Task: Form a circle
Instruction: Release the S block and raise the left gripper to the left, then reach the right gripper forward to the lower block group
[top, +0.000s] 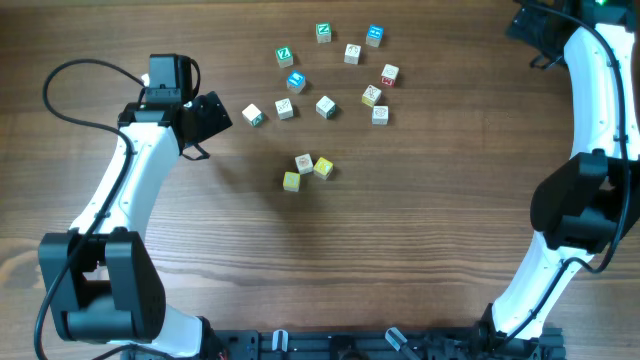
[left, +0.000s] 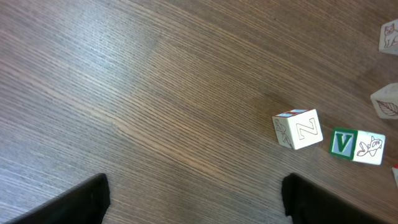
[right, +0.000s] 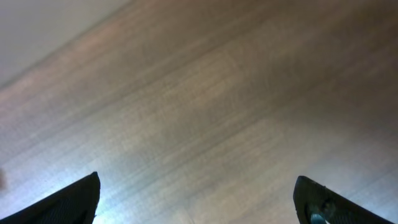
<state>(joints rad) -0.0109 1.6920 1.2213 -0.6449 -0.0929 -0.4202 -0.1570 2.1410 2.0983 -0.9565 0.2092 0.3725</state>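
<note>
Three small cubes touch in a short arc mid-table: a cream one (top: 304, 163), a yellow one (top: 323, 168) and another yellow one (top: 291, 181). No closed circle shows in any view. Several more letter cubes lie spread behind them, the nearest to my left gripper (top: 212, 118) being a white and green cube (top: 254, 115). That gripper is open and holds nothing. In the left wrist view, a Z cube (left: 297, 129) and a V cube (left: 356, 145) lie ahead to the right of the left gripper (left: 196, 199). My right gripper (right: 199, 199) is open over bare wood.
The scattered cubes include green ones (top: 284, 55), blue ones (top: 295, 81) and white ones (top: 326, 106). My right gripper (top: 530, 28) sits at the far right top edge, away from all cubes. The left arm (top: 130, 190) reaches in from the lower left.
</note>
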